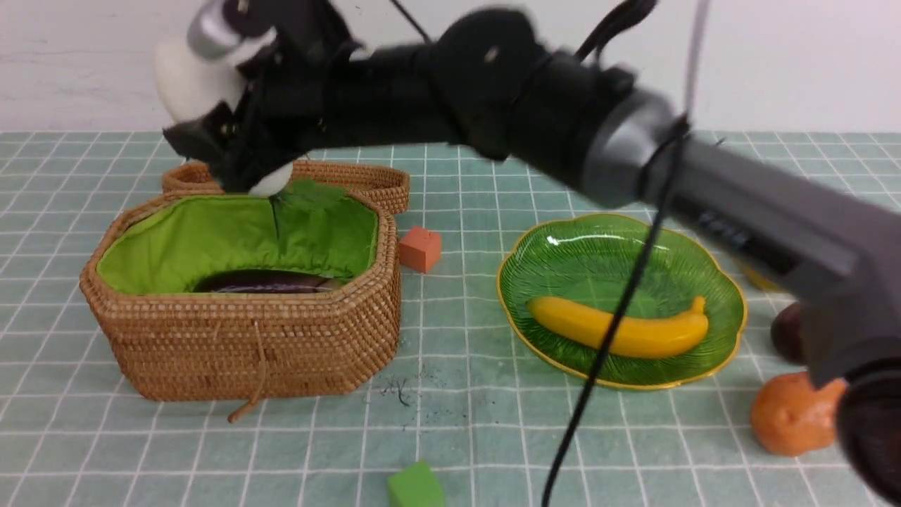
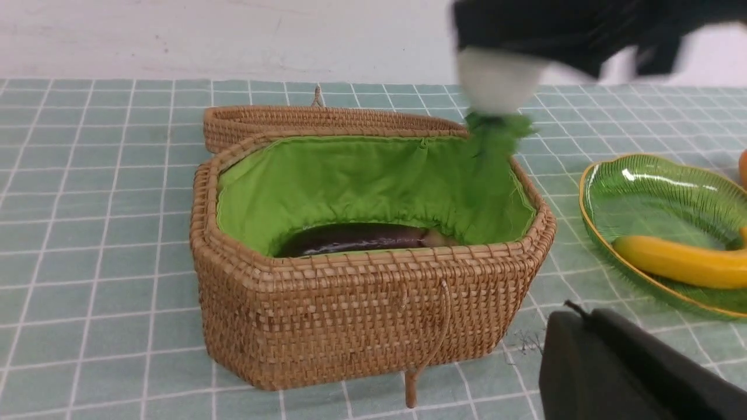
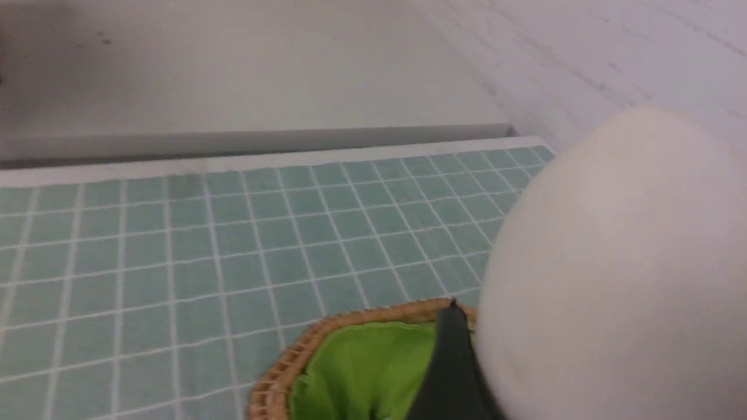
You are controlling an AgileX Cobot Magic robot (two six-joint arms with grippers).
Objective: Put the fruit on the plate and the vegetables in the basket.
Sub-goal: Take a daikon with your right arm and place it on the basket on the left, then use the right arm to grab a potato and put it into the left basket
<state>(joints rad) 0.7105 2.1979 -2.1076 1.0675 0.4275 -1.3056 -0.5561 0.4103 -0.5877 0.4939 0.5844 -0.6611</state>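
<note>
Right gripper [image 1: 232,151] clamps a large white radish with green leaves [image 1: 186,88] over the far rim of the octagonal brown wicker basket [image 1: 267,352]; 1 slim dark purple eggplant [image 1: 264,282] lies inside.

You see a brown woven basket [image 1: 253,352] lined bright green, a white, green-leafed radish [image 1: 183,88], a yellow banana [image 1: 619,327], a ribbed green gold-rimmed plate [image 1: 577,253].

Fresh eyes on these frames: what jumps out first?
The right arm stretches across the front view, its right gripper holding the white radish leaves-down above the far rim of the wicker basket. Inside the basket lies the dark eggplant; the yellow banana sits on the green plate to the right.
</note>
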